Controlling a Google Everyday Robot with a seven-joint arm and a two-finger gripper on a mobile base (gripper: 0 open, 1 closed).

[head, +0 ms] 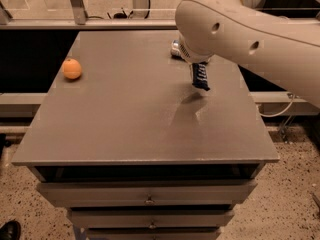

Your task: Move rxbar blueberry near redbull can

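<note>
The rxbar blueberry (200,78), a dark navy bar with pale text, hangs upright in the air above the grey table top (125,114) and casts a shadow on it. My gripper (196,67) is shut on the bar's top end and is mostly hidden under the large white arm (240,34). The redbull can (175,49) shows only as a silver sliver at the arm's left edge, at the back of the table, just behind and left of the bar.
A round orange fruit (72,68) sits near the table's left edge. The table is a drawer cabinet with drawers (147,196) below the front edge. A railing and a lower shelf run behind and beside it.
</note>
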